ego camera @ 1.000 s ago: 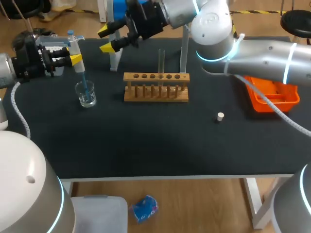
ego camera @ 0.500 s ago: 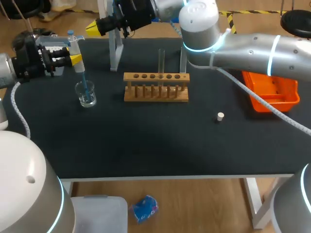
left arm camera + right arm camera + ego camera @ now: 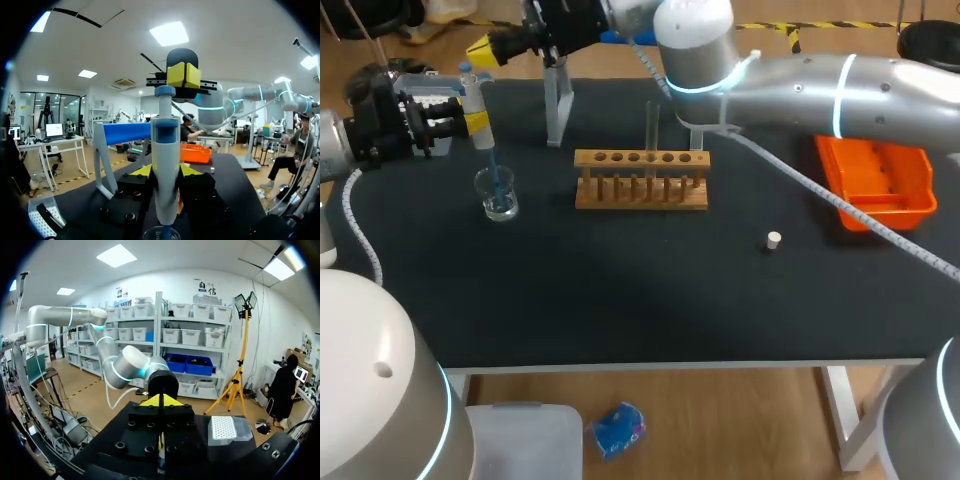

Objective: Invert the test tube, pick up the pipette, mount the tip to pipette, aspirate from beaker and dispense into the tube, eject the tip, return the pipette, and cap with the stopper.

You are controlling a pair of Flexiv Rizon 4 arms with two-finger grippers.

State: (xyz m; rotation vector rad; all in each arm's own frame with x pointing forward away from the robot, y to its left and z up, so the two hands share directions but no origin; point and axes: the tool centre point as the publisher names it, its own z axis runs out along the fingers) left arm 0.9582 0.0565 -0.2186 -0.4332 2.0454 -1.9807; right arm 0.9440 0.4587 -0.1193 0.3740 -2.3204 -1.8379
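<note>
My left gripper point(image 3: 472, 112) is shut on the white pipette point(image 3: 480, 118), holding it upright at the table's back left. The pipette's blue tip point(image 3: 495, 175) dips into the small glass beaker point(image 3: 498, 196). In the left wrist view the pipette point(image 3: 165, 165) stands between my yellow fingertips point(image 3: 144, 170). My right gripper point(image 3: 183, 75) hangs shut just above the pipette's plunger point(image 3: 165, 91). That right gripper point(image 3: 483, 48) reaches in across the back of the table. A glass test tube point(image 3: 653, 125) stands upright in the wooden rack point(image 3: 640, 190). The white stopper point(image 3: 773, 240) lies on the mat.
An orange tray point(image 3: 880, 190) sits at the right edge. A grey pipette stand point(image 3: 557, 105) rises behind the rack, close under my right arm. A tip box point(image 3: 223, 427) lies beside my left arm.
My right gripper has shut and swung left along the table's back edge, ending above the pipette's top. The left arm, pipette and beaker have not moved.
</note>
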